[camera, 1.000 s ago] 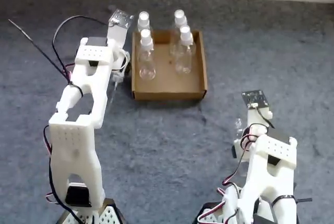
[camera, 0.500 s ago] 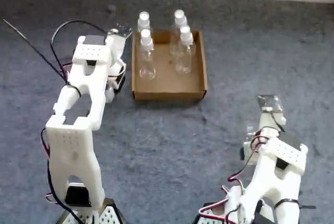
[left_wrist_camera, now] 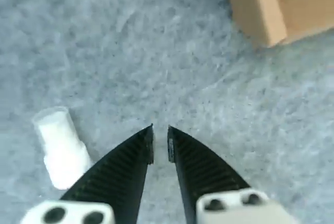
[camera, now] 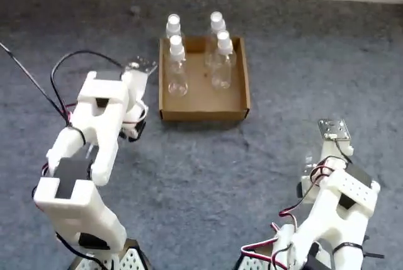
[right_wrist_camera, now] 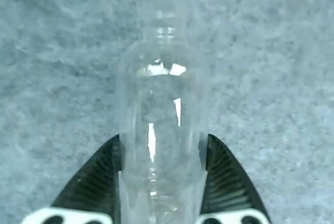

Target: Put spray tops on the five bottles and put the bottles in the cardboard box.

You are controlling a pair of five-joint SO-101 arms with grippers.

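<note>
At the far middle of the grey carpet, the cardboard box holds four capped bottles, upright in its rear half. Left gripper: jaws all but closed, holding nothing, over bare carpet. A loose spray top lies just beside it, with the box corner near. Right gripper: clamped on an uncapped clear bottle, well apart from the box's front edge.

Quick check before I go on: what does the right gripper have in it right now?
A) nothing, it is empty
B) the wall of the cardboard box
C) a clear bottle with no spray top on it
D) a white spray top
C: in the right wrist view the right gripper is closed on both sides of a clear bottle whose neck is bare.
</note>
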